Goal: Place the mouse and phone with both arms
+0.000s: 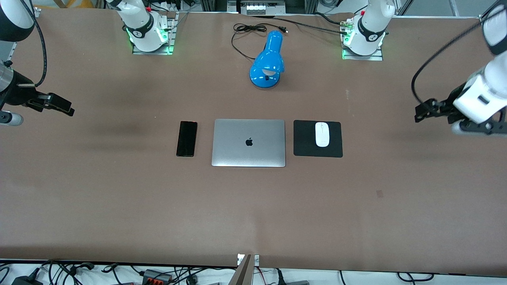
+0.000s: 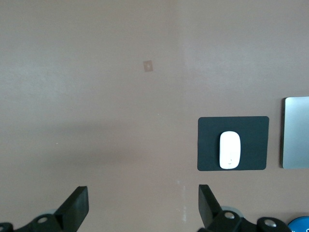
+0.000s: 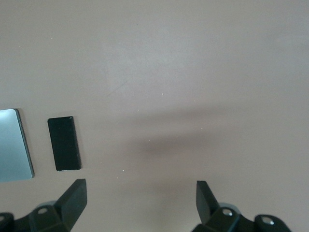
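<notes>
Open worktop: bare brown surface nearer the front camera than the row of things, and at both arms' ends.
Middle row: phone, laptop, mouse pad lie flat, narrow gaps between.
Mouse: low bump on the pad.
Tall obstacle: blue lamp with its cord, between the arm bases.
</notes>
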Robot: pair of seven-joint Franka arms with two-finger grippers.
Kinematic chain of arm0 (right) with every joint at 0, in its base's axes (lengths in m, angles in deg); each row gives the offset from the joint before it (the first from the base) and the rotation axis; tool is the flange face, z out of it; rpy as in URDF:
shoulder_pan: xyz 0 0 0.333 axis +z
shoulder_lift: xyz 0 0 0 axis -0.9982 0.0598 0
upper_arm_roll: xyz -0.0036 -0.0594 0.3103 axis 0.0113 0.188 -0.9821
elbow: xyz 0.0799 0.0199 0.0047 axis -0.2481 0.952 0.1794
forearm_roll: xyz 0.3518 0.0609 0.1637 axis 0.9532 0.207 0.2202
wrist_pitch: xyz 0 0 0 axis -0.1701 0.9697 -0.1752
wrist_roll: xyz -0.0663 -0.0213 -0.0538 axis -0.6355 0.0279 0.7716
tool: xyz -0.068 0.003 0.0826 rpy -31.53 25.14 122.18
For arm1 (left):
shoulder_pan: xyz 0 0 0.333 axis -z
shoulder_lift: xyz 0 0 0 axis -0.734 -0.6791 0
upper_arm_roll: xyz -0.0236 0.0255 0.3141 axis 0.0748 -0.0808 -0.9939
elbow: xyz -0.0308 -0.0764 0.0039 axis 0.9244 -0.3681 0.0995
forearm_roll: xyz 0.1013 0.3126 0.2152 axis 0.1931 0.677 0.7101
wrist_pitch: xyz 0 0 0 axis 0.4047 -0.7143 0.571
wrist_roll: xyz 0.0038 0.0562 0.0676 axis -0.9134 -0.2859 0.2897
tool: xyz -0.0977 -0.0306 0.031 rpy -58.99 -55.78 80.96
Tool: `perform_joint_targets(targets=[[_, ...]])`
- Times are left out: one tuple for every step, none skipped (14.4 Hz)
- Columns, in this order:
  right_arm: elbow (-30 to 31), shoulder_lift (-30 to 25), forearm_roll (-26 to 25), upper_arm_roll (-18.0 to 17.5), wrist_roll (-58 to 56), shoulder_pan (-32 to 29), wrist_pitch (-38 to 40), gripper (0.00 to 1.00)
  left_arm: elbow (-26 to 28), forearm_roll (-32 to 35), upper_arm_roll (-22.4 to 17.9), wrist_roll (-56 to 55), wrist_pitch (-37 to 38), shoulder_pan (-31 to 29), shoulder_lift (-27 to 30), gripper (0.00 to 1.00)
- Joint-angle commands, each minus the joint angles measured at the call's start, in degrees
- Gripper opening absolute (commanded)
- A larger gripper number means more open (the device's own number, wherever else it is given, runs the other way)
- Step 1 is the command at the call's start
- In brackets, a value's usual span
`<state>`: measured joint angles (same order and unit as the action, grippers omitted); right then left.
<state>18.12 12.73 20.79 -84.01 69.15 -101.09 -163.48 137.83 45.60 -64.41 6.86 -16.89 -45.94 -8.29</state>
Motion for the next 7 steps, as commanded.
perform_joint_targets(targets=[[-1.3, 0.4, 0.7, -0.2, -1.3, -0.4, 1.2, 1.0, 2.4, -0.5, 0.4, -1.1, 3.7, 0.2, 2.6, 1.0], [-1.2, 0.4, 0.7, -0.2, -1.1, -0.4, 1.1, 1.0, 2.3, -0.4, 0.4, -1.1, 3.7, 0.1, 2.5, 1.0], [-1.2, 0.4, 0.7, -0.2, -1.1, -0.5, 1.2, 1.0, 2.3, -0.4, 0.5, -1.3, 3.7, 0.1, 2.4, 1.0], [-1.2, 0.4, 0.7, -0.2, -1.1, -0.5, 1.1, 1.0, 2.3, -0.4, 0.6, -1.4, 3.7, 0.2, 2.5, 1.0], [-1.2, 0.4, 0.7, -0.2, -1.1, -0.5, 1.1, 1.0, 2.2, -0.5, 0.6, -1.4, 3.7, 0.3, 2.4, 1.0], [-1.2, 0.4, 0.7, -0.2, -1.1, -0.5, 1.1, 1.0, 1.7, -0.6, 0.6, -1.4, 3.1, 0.2, 2.2, 1.0], [-1.2, 0.4, 0.7, -0.2, -1.1, -0.5, 1.1, 1.0, 1.0, -0.8, 0.5, -0.4, 3.2, -0.1, 2.0, 1.0]])
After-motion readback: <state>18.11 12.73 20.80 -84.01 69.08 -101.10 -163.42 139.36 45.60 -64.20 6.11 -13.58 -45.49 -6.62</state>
